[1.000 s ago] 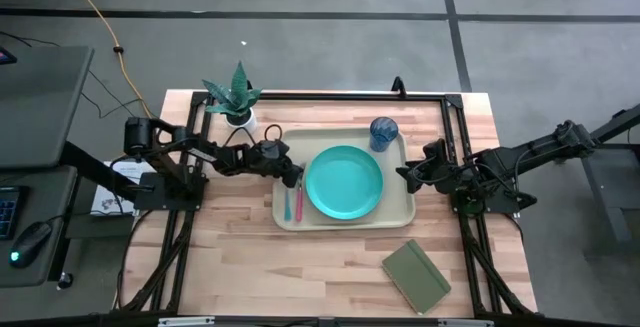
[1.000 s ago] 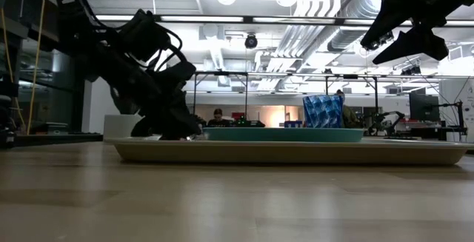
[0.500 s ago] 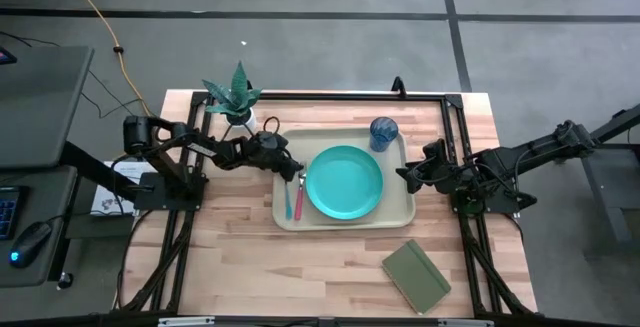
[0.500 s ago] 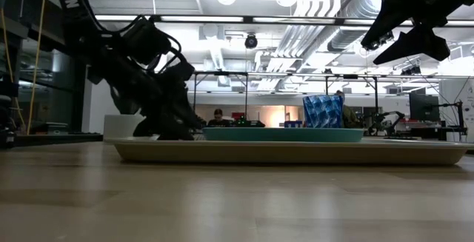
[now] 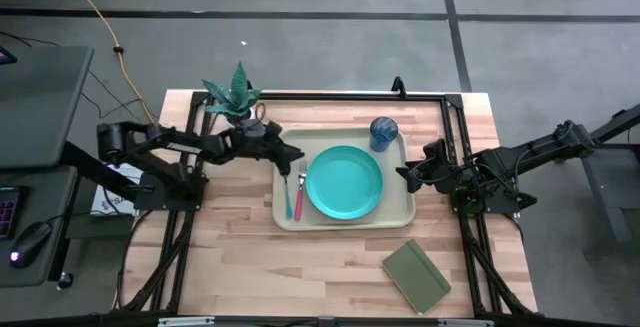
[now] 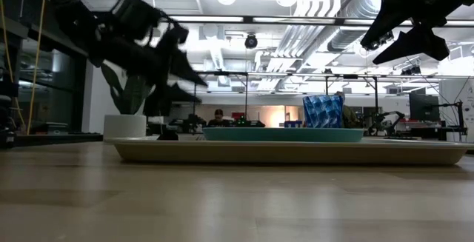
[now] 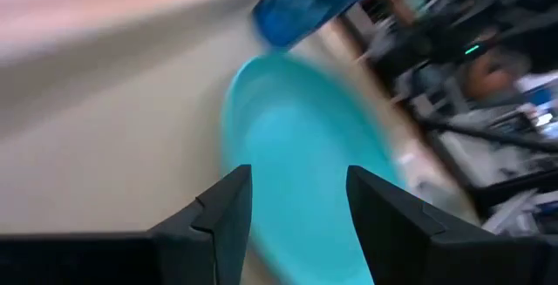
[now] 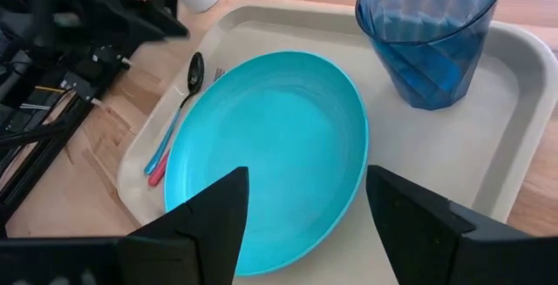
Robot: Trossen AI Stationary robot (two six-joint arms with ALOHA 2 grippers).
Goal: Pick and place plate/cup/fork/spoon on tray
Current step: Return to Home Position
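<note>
The beige tray (image 5: 396,213) lies mid-table. On it rest the turquoise plate (image 5: 344,182), the blue cup (image 5: 383,132) standing at the far right corner, and the blue-handled spoon (image 5: 288,203) and red-handled fork (image 5: 299,203) side by side left of the plate. My left gripper (image 5: 296,154) is open and empty, raised over the tray's far left corner; the low view shows it (image 6: 194,79) above the tray. My right gripper (image 5: 403,174) is open and empty, hovering by the tray's right rim. The right wrist view shows the plate (image 8: 261,159), cup (image 8: 432,37) and spoon (image 8: 179,111).
A potted plant (image 5: 238,97) stands just beyond the tray's far left corner, close to my left arm. A dark green notebook (image 5: 415,275) lies at the near right. A black metal frame (image 5: 330,95) runs along the table's far edge and sides.
My left gripper has risen from low over the spoon and fork at the tray's left part and drawn back toward the table's far edge. The spoon and fork lie where they were.
</note>
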